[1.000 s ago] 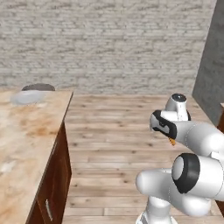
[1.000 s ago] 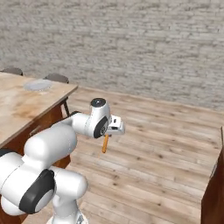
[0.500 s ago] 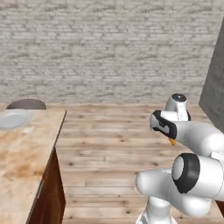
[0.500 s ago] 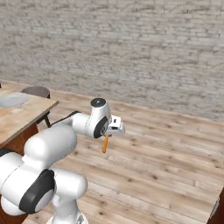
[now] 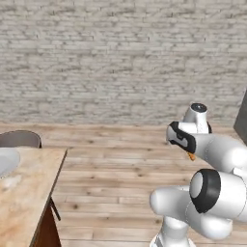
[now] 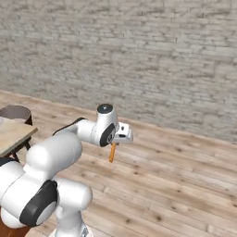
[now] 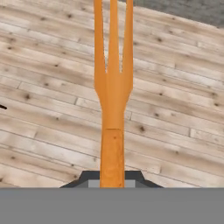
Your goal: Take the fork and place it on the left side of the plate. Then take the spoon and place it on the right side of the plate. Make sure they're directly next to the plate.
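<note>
The fork [image 7: 113,87] hangs from the pincer [image 6: 115,144] above the floor [image 6: 176,185].

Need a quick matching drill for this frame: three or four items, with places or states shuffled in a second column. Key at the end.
Items:
1. fork
2. plate
3. chair
4. gripper

Places or states:
A. beyond the table's far end
B. hanging tines-down over the wooden floor
C. on the table at the left edge of the left base view
D. jaws shut on the fork's handle

Pairs: 1-B, 2-C, 3-A, 4-D
</note>
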Controlling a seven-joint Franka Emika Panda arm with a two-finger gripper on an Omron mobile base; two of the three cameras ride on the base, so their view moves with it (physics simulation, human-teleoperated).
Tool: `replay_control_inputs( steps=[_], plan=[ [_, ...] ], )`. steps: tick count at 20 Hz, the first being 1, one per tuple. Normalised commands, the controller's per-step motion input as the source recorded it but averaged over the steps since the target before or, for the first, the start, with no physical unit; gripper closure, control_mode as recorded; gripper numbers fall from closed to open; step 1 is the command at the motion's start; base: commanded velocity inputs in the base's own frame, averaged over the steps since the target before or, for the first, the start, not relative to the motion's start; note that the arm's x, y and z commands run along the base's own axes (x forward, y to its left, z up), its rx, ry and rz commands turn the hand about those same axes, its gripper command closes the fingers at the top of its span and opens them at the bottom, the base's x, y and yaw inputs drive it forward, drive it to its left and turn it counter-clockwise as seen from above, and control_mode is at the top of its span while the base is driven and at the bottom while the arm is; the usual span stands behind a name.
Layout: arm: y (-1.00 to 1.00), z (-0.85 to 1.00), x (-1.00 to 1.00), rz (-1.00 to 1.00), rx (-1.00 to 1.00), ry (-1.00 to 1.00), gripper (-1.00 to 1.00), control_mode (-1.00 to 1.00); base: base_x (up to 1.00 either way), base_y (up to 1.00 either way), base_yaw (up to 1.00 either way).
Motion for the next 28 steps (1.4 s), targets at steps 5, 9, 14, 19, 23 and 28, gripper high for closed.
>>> replay_control_inputs(
  steps=[5, 9, 14, 19, 23, 28],
  plan=[
    [0.00, 0.00, 0.00, 0.00, 0.00, 0.00, 1.00, 1.00, 0.93, 0.00, 0.24],
    [0.00, 0.00, 0.00, 0.00, 0.00, 0.00, 1.00, 1.00, 0.92, 0.00, 0.28],
    [0.00, 0.00, 0.00, 0.00, 0.00, 0.00, 1.00, 1.00, 0.80, 0.00, 0.45],
    [0.00, 0.00, 0.00, 0.00, 0.00, 0.00, 1.00, 1.00, 0.65, 0.00, 0.57],
    [0.00, 0.00, 0.00, 0.00, 0.00, 0.00, 1.00, 1.00, 0.56, 0.00, 0.61],
    [0.00, 0.00, 0.00, 0.00, 0.00, 0.00, 1.00, 1.00, 0.57, -0.02, 0.59]
  ],
)
